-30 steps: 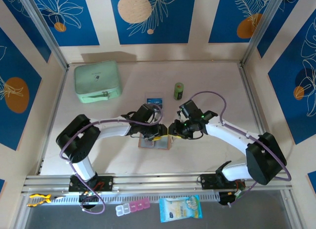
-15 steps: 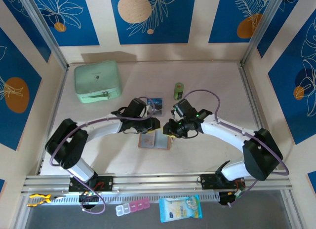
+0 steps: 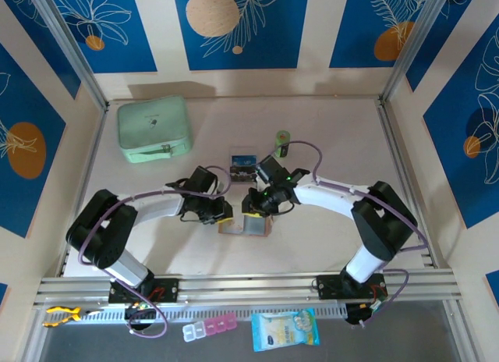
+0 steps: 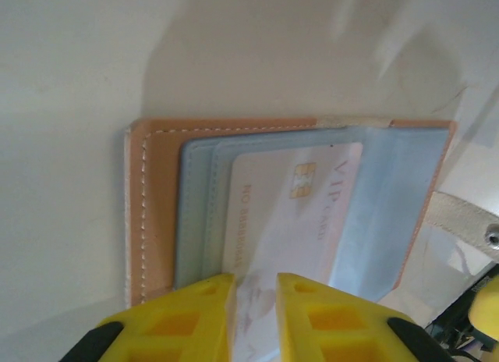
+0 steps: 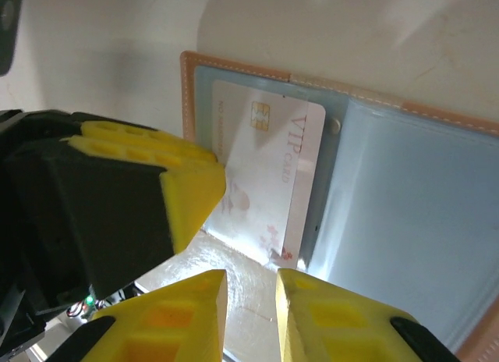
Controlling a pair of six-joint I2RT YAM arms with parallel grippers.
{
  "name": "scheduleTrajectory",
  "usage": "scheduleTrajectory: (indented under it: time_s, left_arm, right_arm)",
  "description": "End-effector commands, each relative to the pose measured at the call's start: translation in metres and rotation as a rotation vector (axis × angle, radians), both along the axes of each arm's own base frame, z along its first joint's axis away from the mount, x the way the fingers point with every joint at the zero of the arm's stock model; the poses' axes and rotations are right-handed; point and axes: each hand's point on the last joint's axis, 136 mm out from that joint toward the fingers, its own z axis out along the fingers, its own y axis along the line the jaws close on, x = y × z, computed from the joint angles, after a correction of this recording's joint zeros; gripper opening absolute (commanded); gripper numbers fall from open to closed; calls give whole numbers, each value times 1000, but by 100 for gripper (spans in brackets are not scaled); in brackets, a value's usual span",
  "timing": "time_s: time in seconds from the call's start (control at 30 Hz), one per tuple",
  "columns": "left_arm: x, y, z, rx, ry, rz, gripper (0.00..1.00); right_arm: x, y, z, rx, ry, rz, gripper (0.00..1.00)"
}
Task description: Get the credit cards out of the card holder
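left fingers (image 4: 191, 315) part open over VIP card (image 4: 296, 214) in card holder (image 4: 156, 206) | right fingers (image 5: 183, 315): cannot tell | mint case (image 3: 153, 128), green cylinder (image 3: 282, 141) beyond

My left gripper (image 4: 255, 288) and right gripper (image 5: 251, 288) are bright yellow at the tips and black behind. My arms (image 3: 327, 196) are white with black joints. The card holder (image 4: 152, 214) is tan-brown with white stitching along its edge, and its pockets (image 4: 374, 214) are a pale, see-through blue-grey. The credit card (image 4: 288, 214) in it is whitish-pink with a gold chip, reddish lettering and a faint pink print. On the cream table (image 3: 335, 136), another card (image 3: 243, 161) is blue and dark, the zip case (image 3: 153, 128) is mint green and the cylinder (image 3: 282, 142) is green. The walls (image 3: 242, 26) are deep blue panels with white leaf outlines and orange and cream discs.
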Motion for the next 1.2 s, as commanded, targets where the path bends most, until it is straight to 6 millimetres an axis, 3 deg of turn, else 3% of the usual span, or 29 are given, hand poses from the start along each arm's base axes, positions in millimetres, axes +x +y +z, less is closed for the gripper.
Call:
scheduleTrajectory:
  time_s: [0.0,0.23,0.5,0.6,0.8,1.17]
  left_arm:
    - [-7,8,-5,13,16,5,20]
    - [-10,10,-3,19,22,9,20]
    - [-5,13,5,41,-1,8,21]
    - [-7,14,0,50,13,4,16]
    - [-10,16,-8,66,30,0,8]
    - [-11,18,-11,80,36,2,7]
  right_arm:
    - [0,15,0,31,29,27,24]
    - [-3,21,-25,7,78,55,22]
    - [-7,15,-45,-35,103,51,22]
    - [-9,15,-50,-27,118,44,21]
    - [-11,19,-53,6,130,38,19]
    - [-10,23,-42,61,112,24,13]
